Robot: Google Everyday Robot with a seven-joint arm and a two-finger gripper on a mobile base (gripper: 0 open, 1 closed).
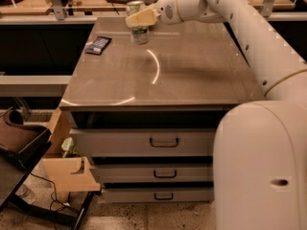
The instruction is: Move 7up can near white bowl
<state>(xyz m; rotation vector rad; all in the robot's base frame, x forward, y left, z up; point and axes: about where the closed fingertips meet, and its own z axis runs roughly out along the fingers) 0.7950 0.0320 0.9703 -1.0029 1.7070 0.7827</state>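
The 7up can [138, 31], pale silver with green marks and a silver top, is held upright near the far edge of the brown tabletop [192, 75]. My gripper [142, 18] reaches in from the right, and its pale yellow fingers [144, 17] are shut around the can's upper part. The can's base is well above the table surface. The white bowl does not show; the place behind the gripper and wrist is hidden.
A flat dark packet [98, 44] lies at the table's far left. My white arm [249, 37] crosses the table's right side. Drawers [163, 142] front the cabinet. A cardboard box [67, 174] and a dark chair [19, 138] stand on the floor at left.
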